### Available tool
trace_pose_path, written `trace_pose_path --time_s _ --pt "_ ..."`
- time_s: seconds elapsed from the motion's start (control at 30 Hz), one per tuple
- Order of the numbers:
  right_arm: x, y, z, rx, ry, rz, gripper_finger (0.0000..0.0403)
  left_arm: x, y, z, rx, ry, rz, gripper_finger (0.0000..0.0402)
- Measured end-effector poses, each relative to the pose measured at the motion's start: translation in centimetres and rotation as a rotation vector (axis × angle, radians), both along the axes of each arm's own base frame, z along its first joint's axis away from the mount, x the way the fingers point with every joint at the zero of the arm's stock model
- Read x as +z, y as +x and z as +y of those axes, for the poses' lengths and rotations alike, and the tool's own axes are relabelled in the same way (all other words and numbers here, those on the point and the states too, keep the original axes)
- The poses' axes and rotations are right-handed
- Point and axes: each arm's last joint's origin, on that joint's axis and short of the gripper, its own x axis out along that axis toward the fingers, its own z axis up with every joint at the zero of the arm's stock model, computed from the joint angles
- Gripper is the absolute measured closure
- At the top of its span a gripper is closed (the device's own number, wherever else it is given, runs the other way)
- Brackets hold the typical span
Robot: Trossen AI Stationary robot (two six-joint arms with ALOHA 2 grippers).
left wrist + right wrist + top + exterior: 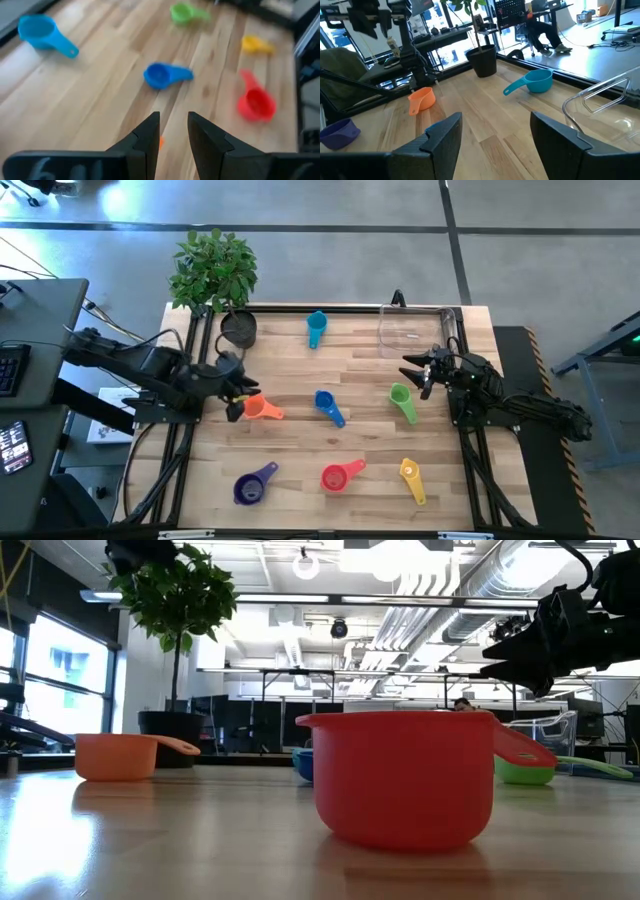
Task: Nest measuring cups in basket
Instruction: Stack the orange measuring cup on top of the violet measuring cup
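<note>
From above I saw all seven measuring cups lying loose on the wooden table [300, 370], none of them in the clear basket [412, 326], which sat empty at the far right corner. The teal cup [316, 327] lay near the far edge, the blue cup [327, 405] at the centre, the green cup [402, 400] right of it, and the purple cup [253, 484], red cup [340, 474] and yellow cup [411, 477] along the near edge. My left gripper [236, 394] hovered just beside the orange cup [262, 408], fingers narrowly parted and holding nothing. My right gripper [424, 368] hung above the green cup, jaws wide apart and empty. A potted plant [216, 272] stood at the far left corner.
</note>
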Motion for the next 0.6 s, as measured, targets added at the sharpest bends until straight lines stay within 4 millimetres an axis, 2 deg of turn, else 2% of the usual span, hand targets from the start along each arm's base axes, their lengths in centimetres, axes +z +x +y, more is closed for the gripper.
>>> trace_pose_path --time_s 0.27,0.6 --pt "0.0 0.0 0.0 0.000 0.001 0.000 0.0178 -1.8 0.8 -0.5 -0.131 0.056 0.198 0.0312" --pt "0.0 0.0 0.0 0.000 0.000 0.000 0.0178 -4.0 2.1 -1.1 -0.178 0.045 0.386 0.0312"
